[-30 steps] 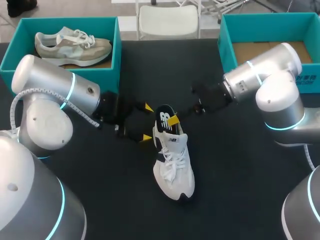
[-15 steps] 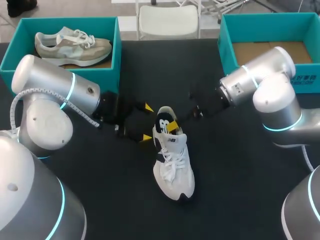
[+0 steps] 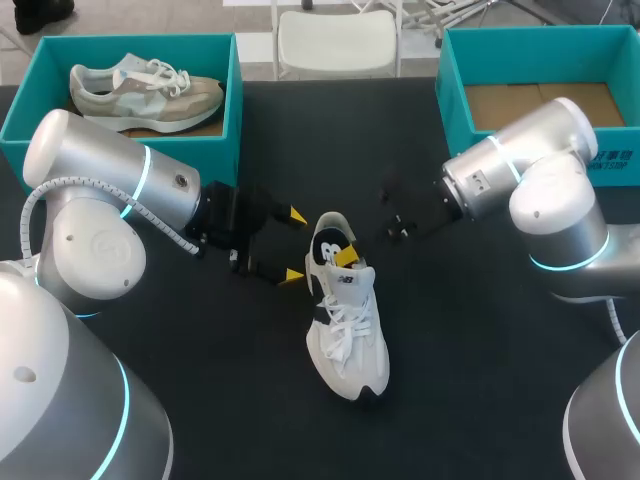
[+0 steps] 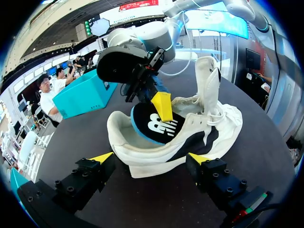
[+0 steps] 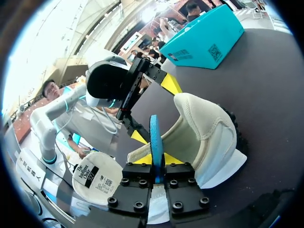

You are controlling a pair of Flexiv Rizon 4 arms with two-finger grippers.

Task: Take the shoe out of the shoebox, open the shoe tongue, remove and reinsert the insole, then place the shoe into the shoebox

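A white shoe (image 3: 345,330) with a black side stripe lies mid-table, heel toward the far side. Its black insole (image 3: 330,245), blue underneath, stands half out of the heel opening. My right gripper (image 3: 345,257) is shut on the insole's edge; in the right wrist view the thin blue insole (image 5: 156,137) is pinched between that gripper's fingers (image 5: 156,164), with the shoe's heel (image 5: 204,137) just ahead. My left gripper (image 3: 293,245) is open beside the heel. In the left wrist view its yellow tips (image 4: 149,157) straddle the shoe's side (image 4: 190,137) without touching it.
A teal shoebox (image 3: 120,45) at the far left holds a beige shoe (image 3: 145,90). A second teal box (image 3: 530,40) at the far right shows only its cardboard floor. My right arm's elbow hangs in front of that box.
My right gripper has shifted slightly toward the shoe's tongue with the insole in it. The left arm and the shoe have stayed put.
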